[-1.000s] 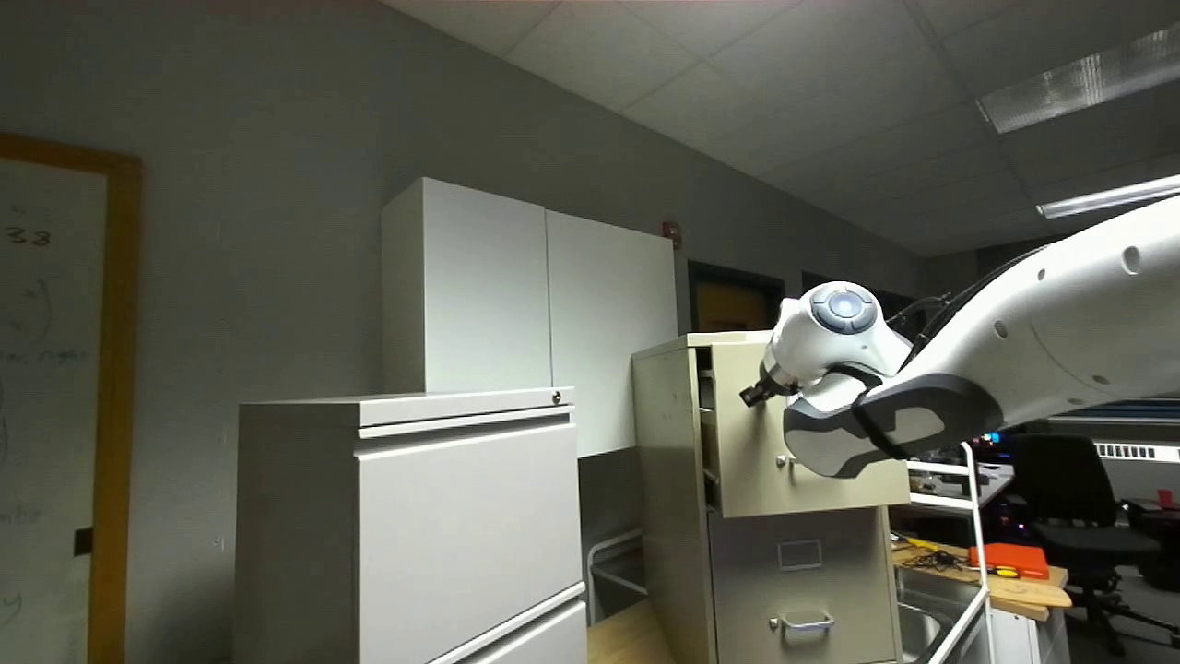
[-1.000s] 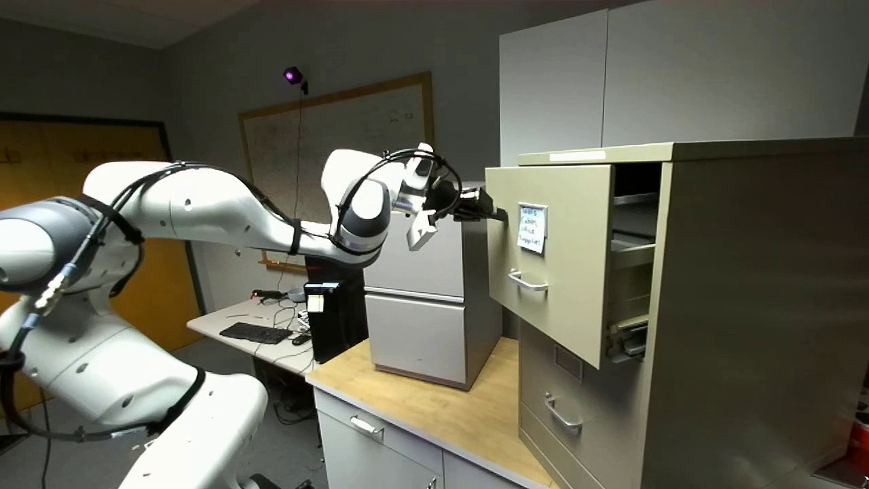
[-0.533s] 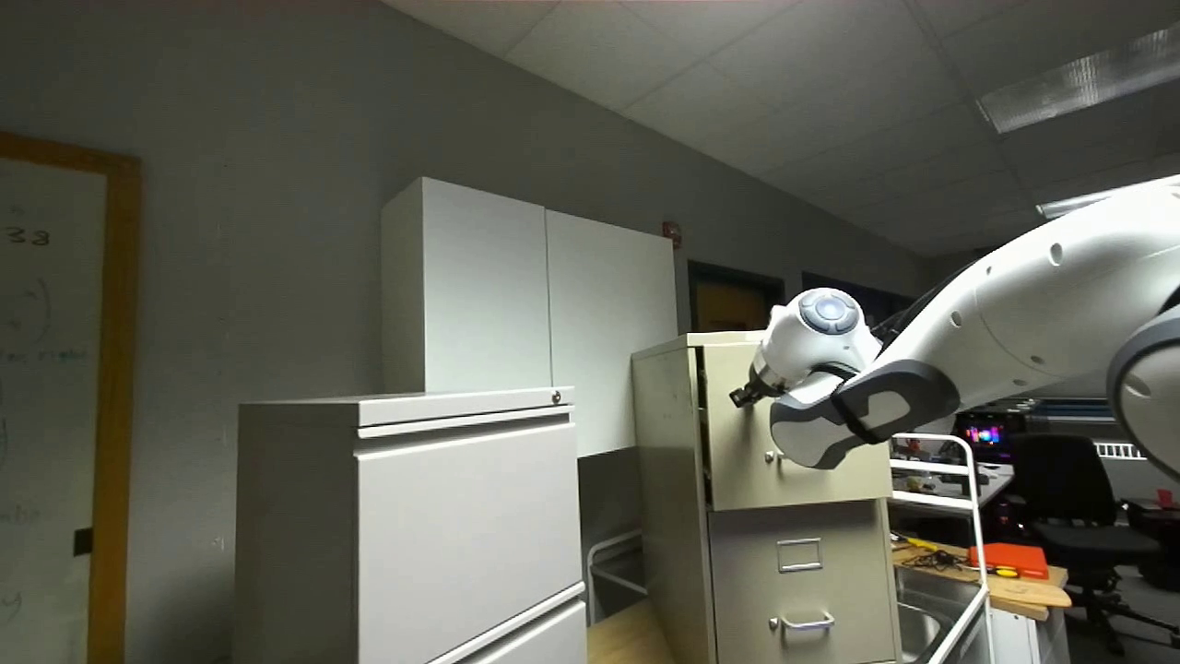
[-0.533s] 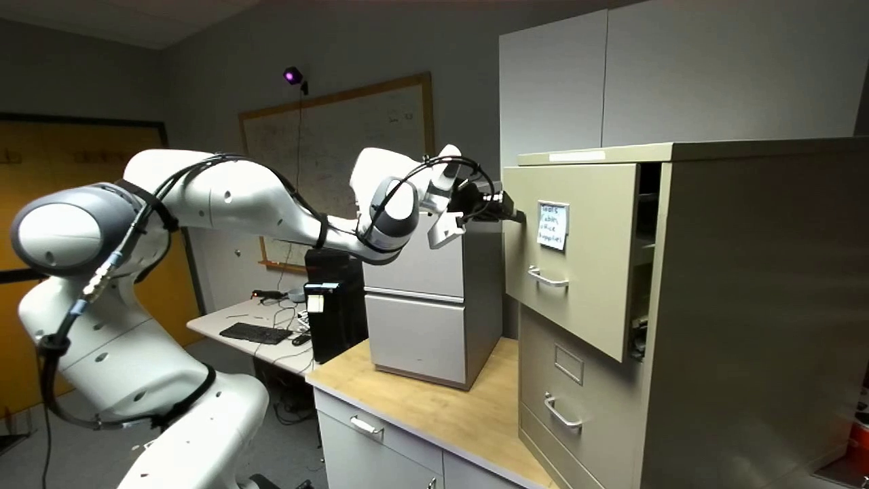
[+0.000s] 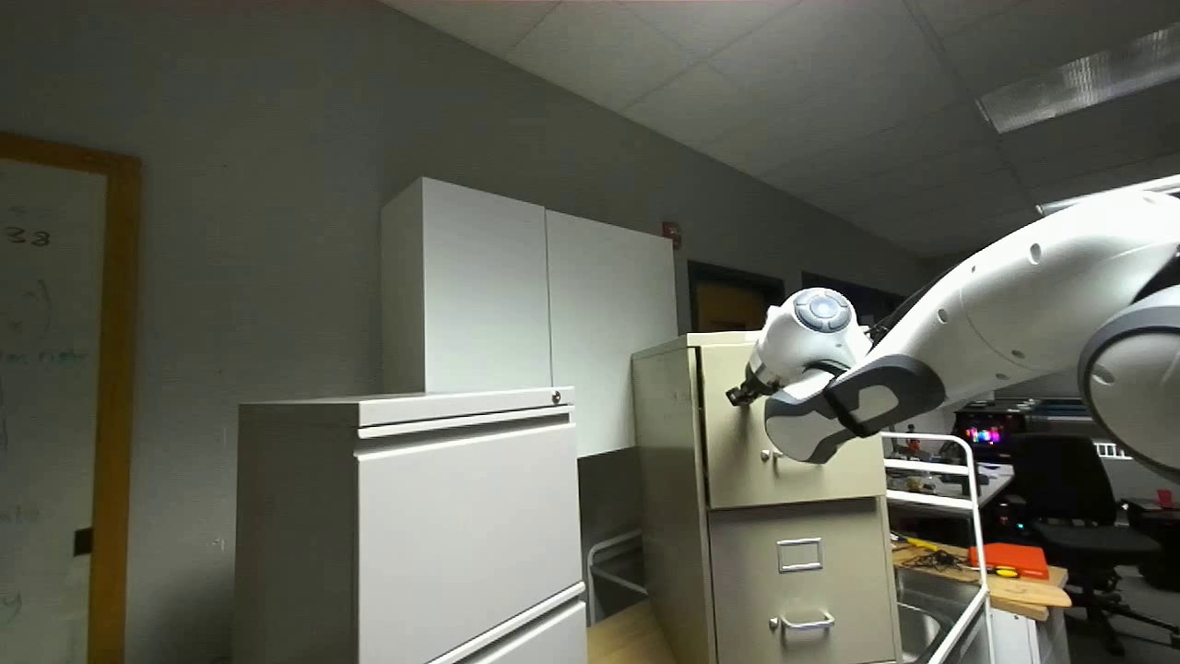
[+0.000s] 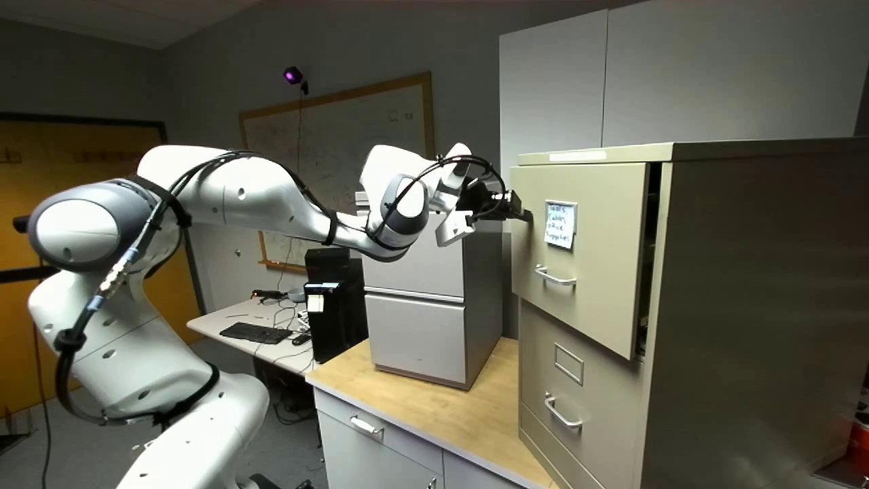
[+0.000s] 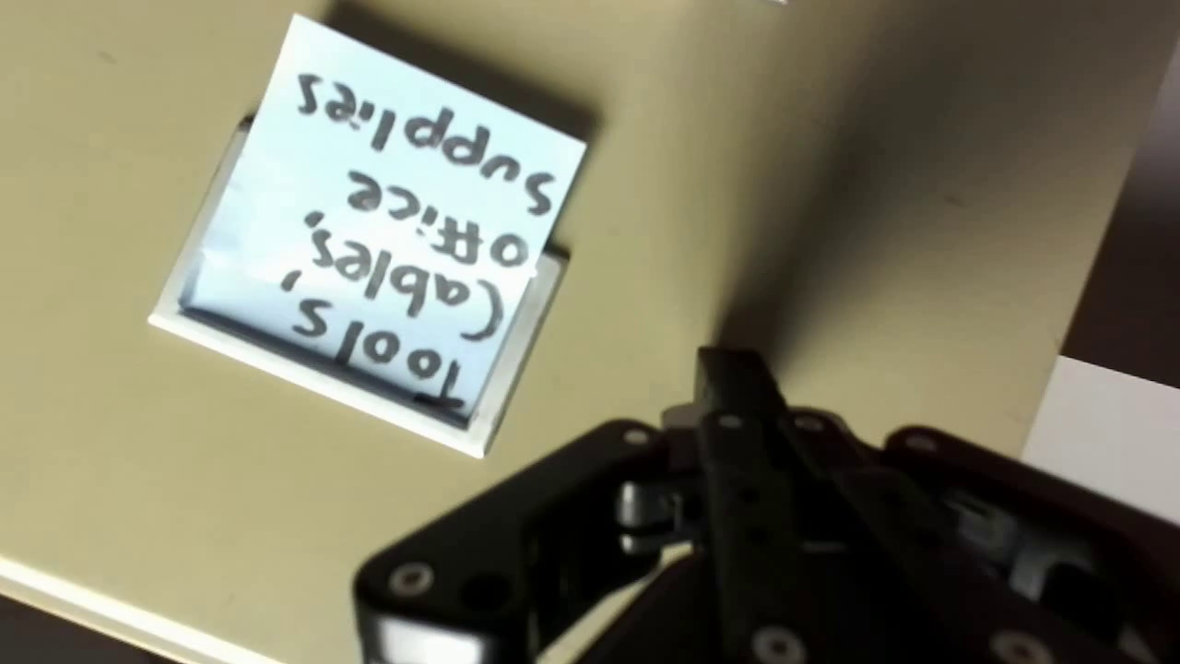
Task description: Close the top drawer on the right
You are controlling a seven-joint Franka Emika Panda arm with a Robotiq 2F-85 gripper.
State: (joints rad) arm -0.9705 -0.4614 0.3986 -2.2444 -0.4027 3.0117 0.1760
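The tool (image 7: 737,371), clenched, touches the cream-tan front of the top drawer (image 6: 601,261) near its handwritten label (image 7: 396,221) (upside down in the wrist view, it reads "Tools, Cables, office supplies"). The drawer stands slightly open, a narrow dark gap along its side in both exterior views. In an exterior view its beige filing cabinet (image 6: 747,312) rises beside the right edge of the wooden tabletop (image 6: 441,411); a gray drawer cabinet (image 6: 415,339) sits back from the front edge.
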